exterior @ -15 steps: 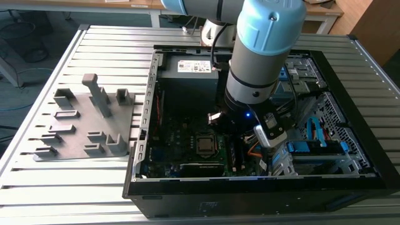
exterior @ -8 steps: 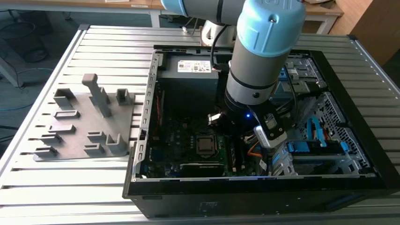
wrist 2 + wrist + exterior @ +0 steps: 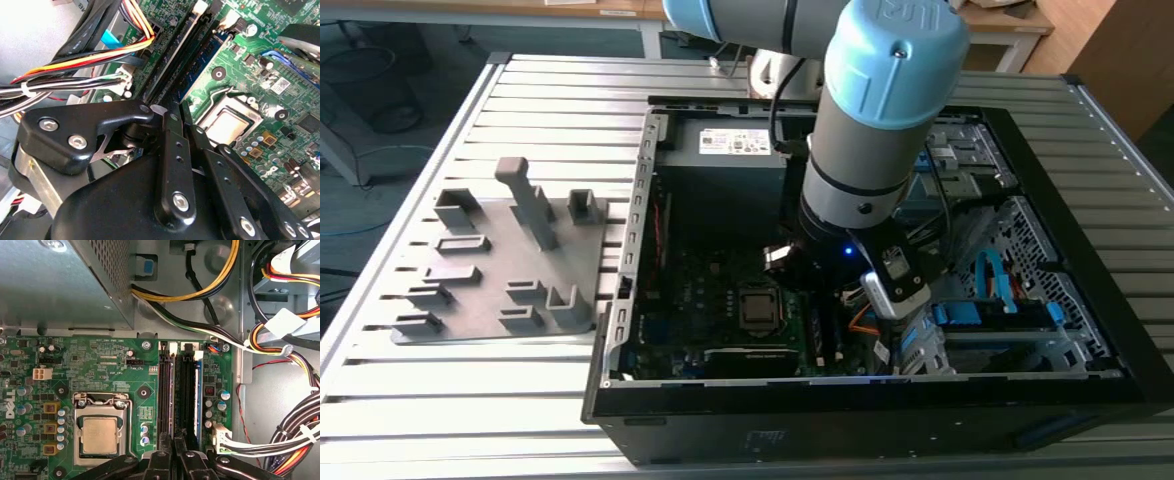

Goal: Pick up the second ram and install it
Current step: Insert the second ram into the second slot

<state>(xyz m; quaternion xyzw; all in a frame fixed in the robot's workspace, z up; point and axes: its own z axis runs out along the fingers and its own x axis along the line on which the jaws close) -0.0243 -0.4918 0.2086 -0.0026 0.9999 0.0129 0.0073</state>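
The second ram (image 3: 196, 390) is a blue-green stick standing on edge in a memory slot of the motherboard (image 3: 100, 365), beside a darker stick (image 3: 165, 390) in the neighbouring slot. In the second wrist view its blue board with dark chips (image 3: 204, 57) runs straight toward my fingertips. My gripper (image 3: 175, 442) reaches down inside the open computer case (image 3: 854, 385), with its black fingers (image 3: 170, 135) drawn close together over the near end of the stick. The exterior view has the gripper (image 3: 825, 295) low over the slots, to the right of the processor (image 3: 757, 307).
A bundle of coloured cables (image 3: 290, 440) runs along one side of the slots, and the grey power supply box (image 3: 60, 285) sits at the far end. The processor socket (image 3: 100, 435) lies beside the slots. A grey holder block (image 3: 507, 260) rests on the slatted table outside the case.
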